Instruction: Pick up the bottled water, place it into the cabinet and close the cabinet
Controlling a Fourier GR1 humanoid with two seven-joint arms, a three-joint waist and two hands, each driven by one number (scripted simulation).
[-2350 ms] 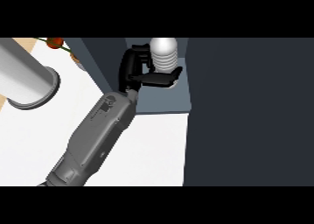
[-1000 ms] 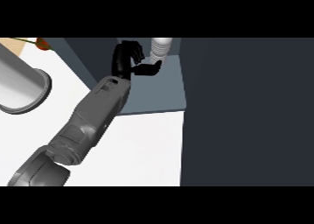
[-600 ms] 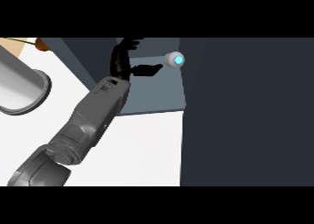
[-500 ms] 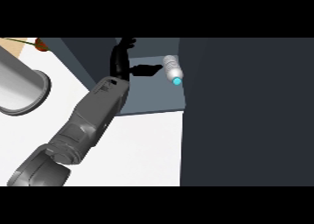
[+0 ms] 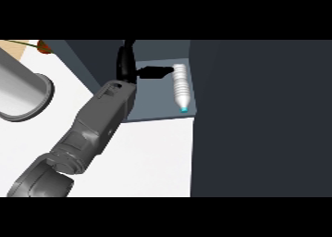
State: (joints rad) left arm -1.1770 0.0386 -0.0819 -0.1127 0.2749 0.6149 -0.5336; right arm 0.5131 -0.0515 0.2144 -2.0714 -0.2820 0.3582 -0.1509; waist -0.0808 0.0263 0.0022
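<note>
Just beside the black left hand (image 5: 131,69), off its outstretched thumb, a clear ribbed plastic water bottle with a pale blue cap (image 5: 181,88) is seen lying on its side on the grey cabinet shelf (image 5: 151,106), cap pointing toward the shelf's front edge. The fingers are held apart and straight, touching nothing, so the bottle appears released. The dark cabinet door (image 5: 264,115) stands open beyond the bottle and is judged not yet closed.
</note>
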